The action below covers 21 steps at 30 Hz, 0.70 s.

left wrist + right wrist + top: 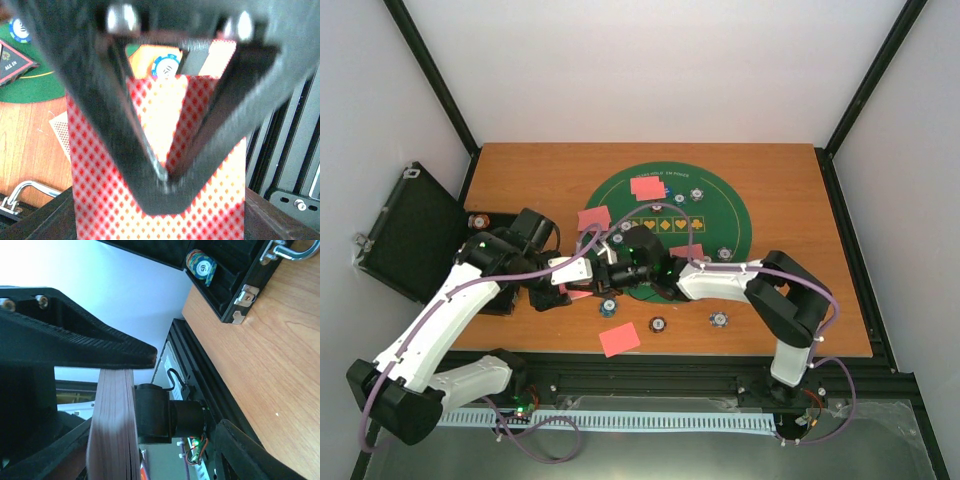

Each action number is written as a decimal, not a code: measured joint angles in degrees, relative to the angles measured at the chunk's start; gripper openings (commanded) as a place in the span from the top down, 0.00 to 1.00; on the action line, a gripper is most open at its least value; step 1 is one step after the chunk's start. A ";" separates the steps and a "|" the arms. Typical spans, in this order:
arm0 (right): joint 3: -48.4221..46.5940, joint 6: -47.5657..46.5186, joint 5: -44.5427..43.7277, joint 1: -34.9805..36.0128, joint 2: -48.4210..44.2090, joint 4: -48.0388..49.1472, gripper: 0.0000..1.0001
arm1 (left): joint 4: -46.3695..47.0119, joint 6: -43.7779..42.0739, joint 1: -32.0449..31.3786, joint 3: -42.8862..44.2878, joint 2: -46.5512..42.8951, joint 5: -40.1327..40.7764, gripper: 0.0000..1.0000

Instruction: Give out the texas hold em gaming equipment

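My right gripper (pixel 607 272) (pixel 120 405) is part open around a deck of playing cards (pixel 112 425), seen edge-on between its fingers. My left gripper (pixel 578 274) (pixel 168 183) meets it above the table's near left part, its jaws apart, with a red-backed card (pixel 100 195) at the deck's face. More red-backed cards lie on the green mat (pixel 720 215), one at the far side (pixel 647 186), one at its left edge (pixel 594 217), and one on the wood near the front (pixel 619 339). Striped chips (pixel 658 324) (pixel 719 319) lie near the front. A black triangle marker (pixel 12 62) lies on the mat.
The black hinged case (pixel 410 230) lies open at the table's left edge and holds a stack of chips (pixel 200 265). Its latch and handle show in the right wrist view (pixel 242 297). A black frame rail (pixel 720 375) runs along the near edge.
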<state>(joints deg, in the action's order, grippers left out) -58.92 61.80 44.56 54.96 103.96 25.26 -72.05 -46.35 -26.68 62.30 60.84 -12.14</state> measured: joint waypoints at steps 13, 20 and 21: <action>5.40 -1.66 -0.90 -2.36 -6.29 -2.12 0.57 | -0.92 -0.02 0.00 -0.02 0.24 0.17 0.88; 5.40 -4.39 -2.73 -3.02 -10.01 -8.52 0.71 | -0.90 -0.02 0.00 -0.02 0.24 0.13 0.88; 5.40 -4.83 -2.99 -3.19 -10.36 -9.70 0.73 | -0.90 -0.02 0.00 -0.02 0.22 0.15 0.88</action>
<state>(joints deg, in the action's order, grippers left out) -53.52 56.97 41.56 51.77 93.60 15.55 -72.95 -46.37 -26.68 62.28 61.06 -11.99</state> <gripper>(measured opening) 0.321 0.689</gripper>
